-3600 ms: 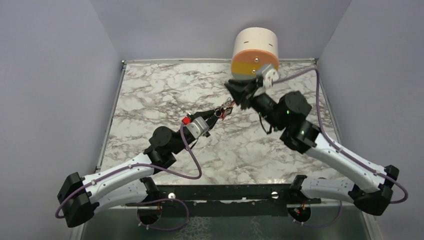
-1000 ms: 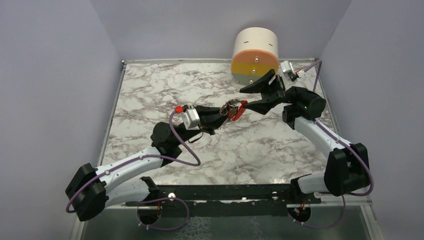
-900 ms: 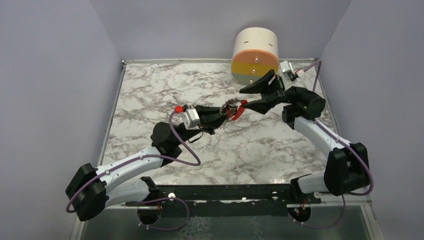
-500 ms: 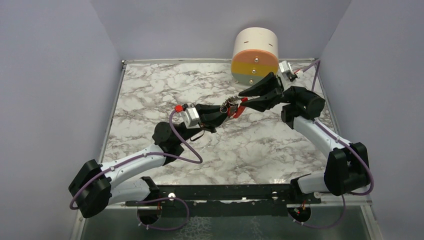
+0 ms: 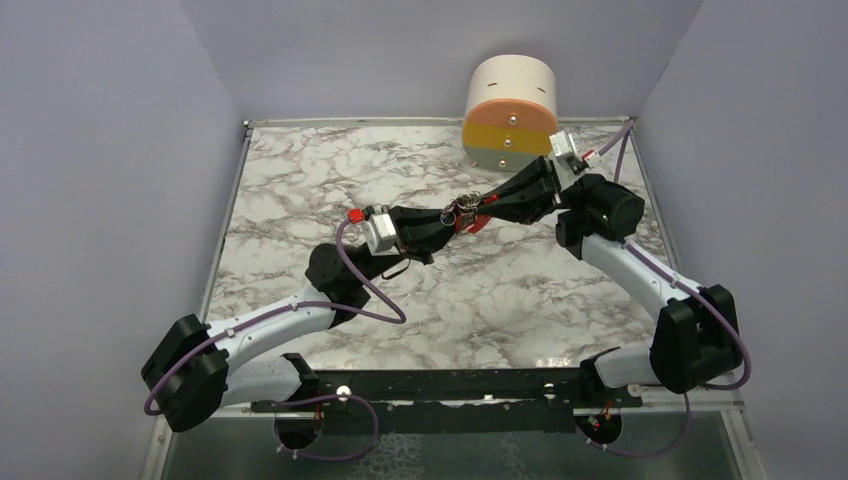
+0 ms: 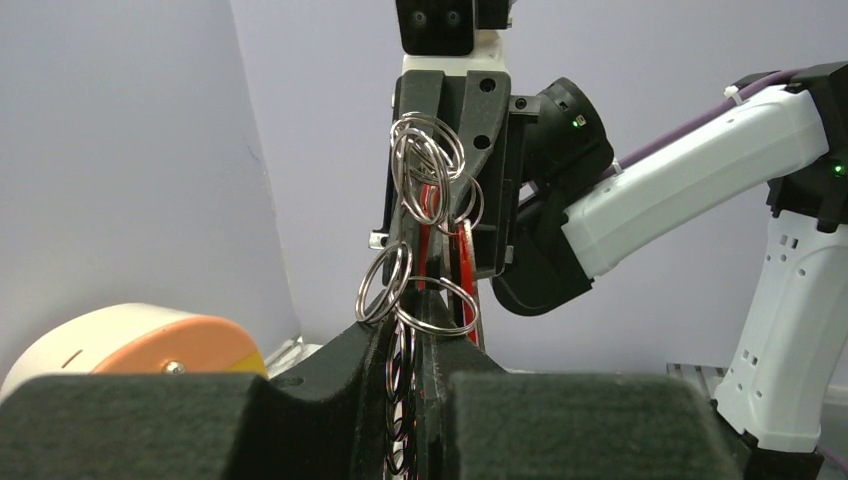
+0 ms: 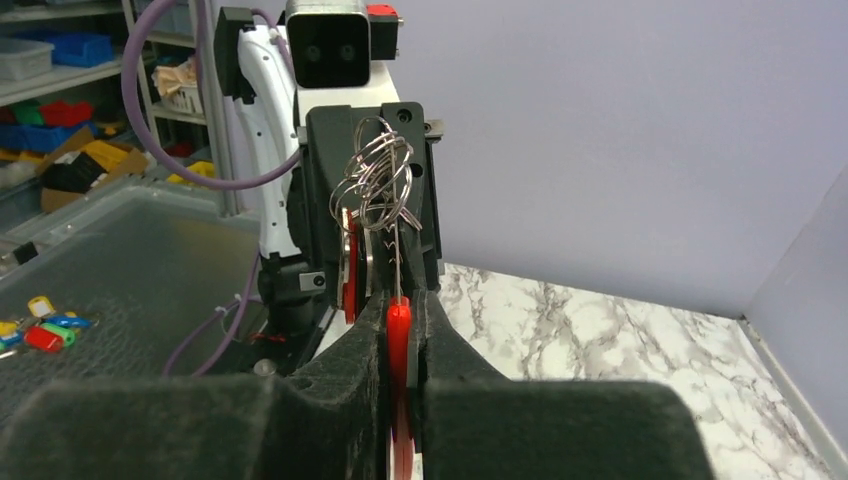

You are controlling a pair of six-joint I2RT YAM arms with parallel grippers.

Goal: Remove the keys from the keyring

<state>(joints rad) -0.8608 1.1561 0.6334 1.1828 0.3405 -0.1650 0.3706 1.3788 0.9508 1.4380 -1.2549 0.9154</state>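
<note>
Right gripper (image 7: 400, 310), we see, is closed on a red part (image 7: 398, 350) of the keyring (image 7: 375, 175); left gripper (image 6: 408, 345) clamps its chain (image 6: 398, 400).

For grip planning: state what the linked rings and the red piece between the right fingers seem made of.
The linked rings: polished silvery metal wire, with bright glints. The red piece: probably plastic or painted metal; flat, matte, evenly red.
</note>
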